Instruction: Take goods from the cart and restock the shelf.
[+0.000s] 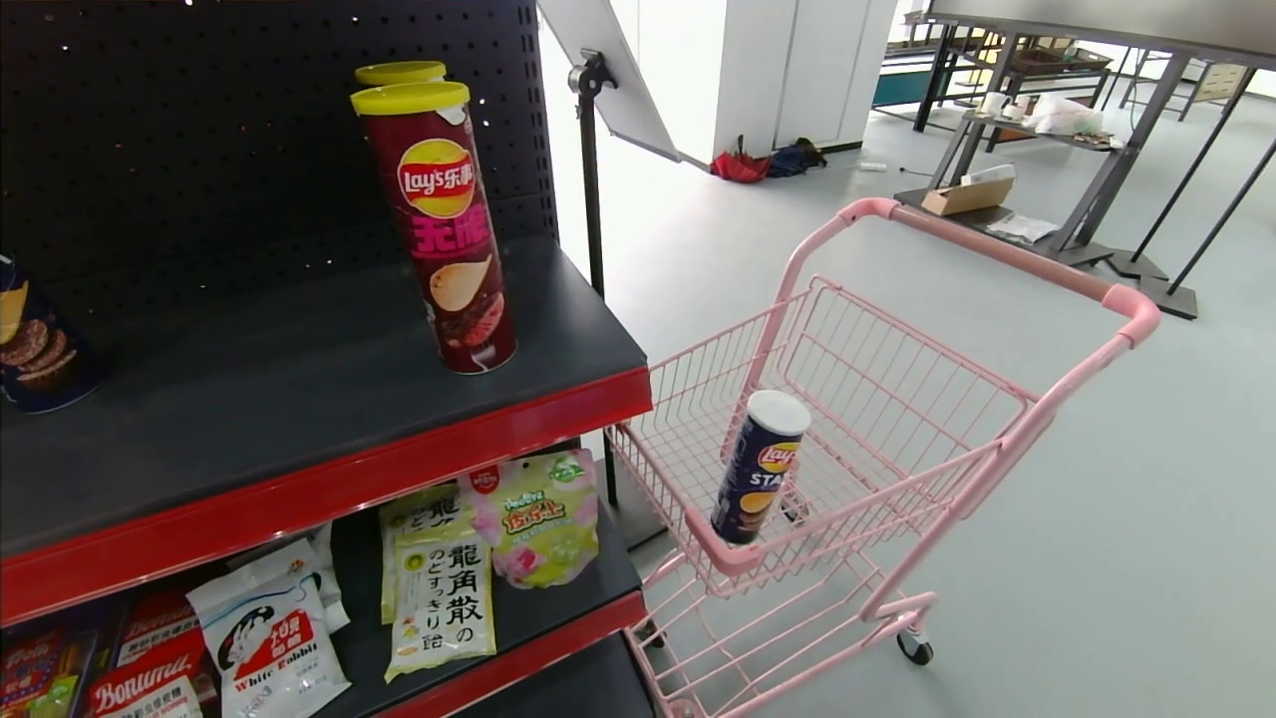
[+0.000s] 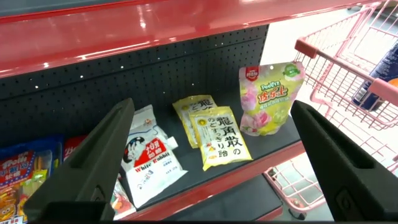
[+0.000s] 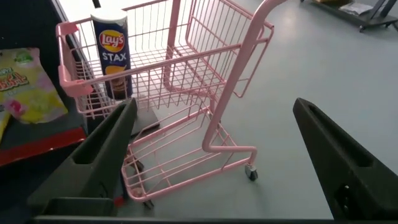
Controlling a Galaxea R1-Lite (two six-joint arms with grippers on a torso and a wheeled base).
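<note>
A dark blue chips can (image 1: 760, 467) with a white lid stands upright in the front corner of the pink cart (image 1: 997, 429), beside the shelf's end. In the right wrist view my right gripper (image 3: 216, 106) is open and empty, some way from the cart (image 3: 186, 81), with the blue can (image 3: 112, 56) to one side beyond its fingers. My left gripper (image 2: 212, 107) is open and empty in front of the lower shelf (image 2: 261, 162), facing a yellow candy bag (image 2: 221, 138). On the upper shelf (image 1: 299, 399) stands a maroon chips can (image 1: 444, 229) with a yellow lid.
A second yellow-lidded can (image 1: 399, 72) stands behind the maroon one. A dark blue can sits at the upper shelf's far left. Candy bags (image 1: 439, 578) fill the lower shelf. A board stand (image 1: 593, 179) rises behind the shelf's end. Open floor lies to the cart's right.
</note>
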